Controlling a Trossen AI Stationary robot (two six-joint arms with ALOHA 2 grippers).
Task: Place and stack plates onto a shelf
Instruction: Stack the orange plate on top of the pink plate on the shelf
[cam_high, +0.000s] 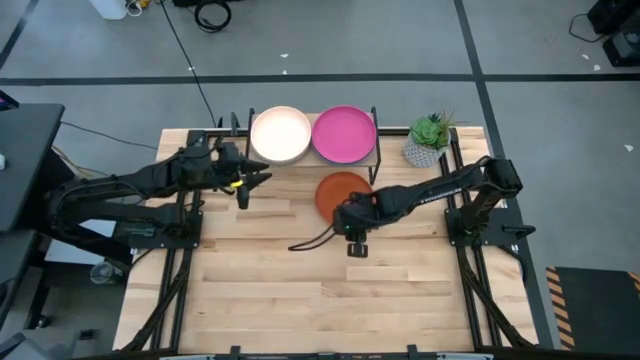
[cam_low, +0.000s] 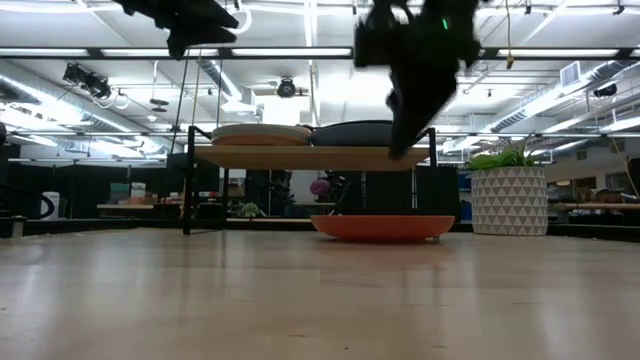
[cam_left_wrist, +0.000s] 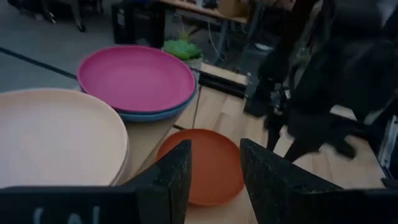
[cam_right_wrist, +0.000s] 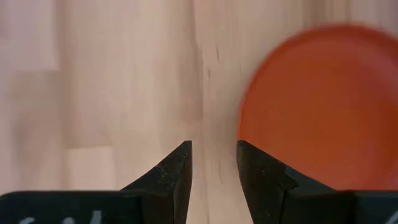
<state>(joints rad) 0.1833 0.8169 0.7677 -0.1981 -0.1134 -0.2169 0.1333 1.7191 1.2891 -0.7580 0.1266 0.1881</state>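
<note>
The shelf (cam_high: 312, 160) stands at the table's far edge. On it a cream plate (cam_high: 280, 134) tops the left stack, and a magenta plate (cam_high: 344, 134) lies on a blue plate (cam_left_wrist: 155, 115) on the right. An orange plate (cam_high: 343, 190) rests flat on the table just in front of the shelf. My right gripper (cam_high: 345, 213) hangs open above the table at the orange plate's near left rim, pointing down, and touches nothing. My left gripper (cam_high: 262, 178) is open and empty in front of the cream stack, above the table. The other plates are hidden.
A potted plant (cam_high: 430, 140) in a white patterned pot stands right of the shelf at the far edge. A dark cable (cam_high: 310, 241) loops from the right gripper's wrist above the table. The near half of the wooden table (cam_high: 320, 300) is bare boards.
</note>
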